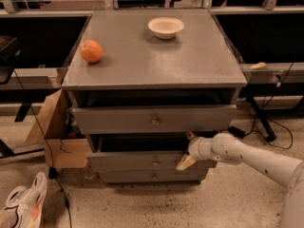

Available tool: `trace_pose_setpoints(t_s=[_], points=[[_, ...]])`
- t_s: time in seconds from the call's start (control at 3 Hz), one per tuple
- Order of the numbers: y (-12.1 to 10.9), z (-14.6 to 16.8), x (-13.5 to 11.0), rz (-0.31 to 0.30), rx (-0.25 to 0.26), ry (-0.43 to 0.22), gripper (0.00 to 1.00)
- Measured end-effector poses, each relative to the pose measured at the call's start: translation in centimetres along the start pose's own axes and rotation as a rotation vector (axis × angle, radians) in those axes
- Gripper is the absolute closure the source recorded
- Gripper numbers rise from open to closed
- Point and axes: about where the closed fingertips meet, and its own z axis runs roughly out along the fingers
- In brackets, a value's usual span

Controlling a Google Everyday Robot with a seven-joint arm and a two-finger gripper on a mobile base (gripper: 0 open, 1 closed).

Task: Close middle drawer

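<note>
At the right end of the middle drawer (pixel 137 161) front, the gripper (pixel 188 149) is held with fingers apart, the arm (pixel 259 159) extended low from the right.

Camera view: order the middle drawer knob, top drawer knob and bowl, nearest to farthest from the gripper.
The gripper sits at the right end of the middle drawer.
1. middle drawer knob, just to its left.
2. top drawer knob, up and left.
3. bowl, far back, up top.
</note>
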Motion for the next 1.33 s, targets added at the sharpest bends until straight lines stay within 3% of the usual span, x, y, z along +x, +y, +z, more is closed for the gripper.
trace_pose_setpoints(t_s=[0.67,1.0,1.33], points=[[-1.15,0.94,1.52,0.018,0.06,-0.05,0.0],[-1.11,0.71,1.43,0.019,0.062,-0.051,0.04],[-1.19,0.64,1.44,0.018,0.069,-0.053,0.23]])
